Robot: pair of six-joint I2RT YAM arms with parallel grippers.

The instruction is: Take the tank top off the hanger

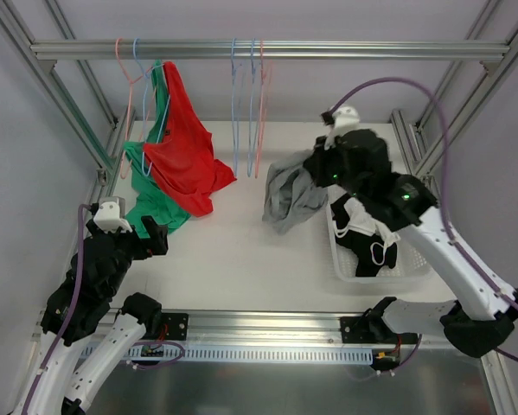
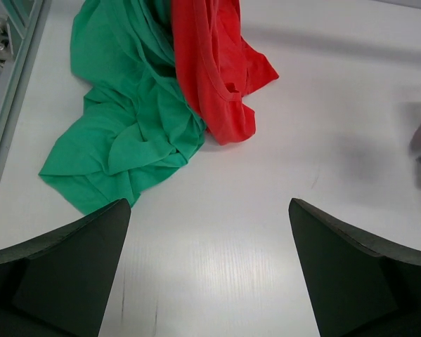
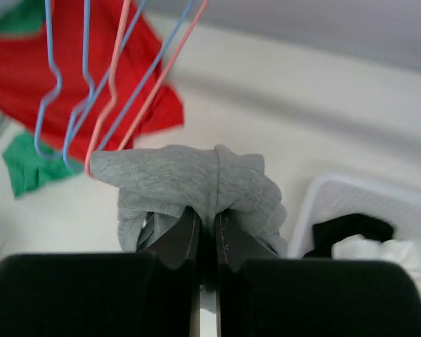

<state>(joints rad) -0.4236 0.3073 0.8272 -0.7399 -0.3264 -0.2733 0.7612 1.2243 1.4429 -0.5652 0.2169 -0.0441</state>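
A grey tank top (image 1: 286, 197) hangs bunched in the middle of the table, and my right gripper (image 1: 317, 169) is shut on its fabric. In the right wrist view the fingers (image 3: 189, 235) pinch a fold of the grey tank top (image 3: 189, 175). The cloth hangs free of a pink hanger (image 3: 110, 98). That pink hanger (image 1: 260, 112) hangs among blue ones from the rail (image 1: 345, 49). My left gripper (image 1: 152, 239) stands open and high over the bare table at the left, nothing between its fingers (image 2: 69, 267).
A red garment (image 1: 188, 160) and a green one (image 1: 155, 207) hang from hangers at the left end of the rail and spill onto the table (image 2: 266, 140). A white basket (image 1: 337, 259) with black and white clothes sits at the right, under my right arm.
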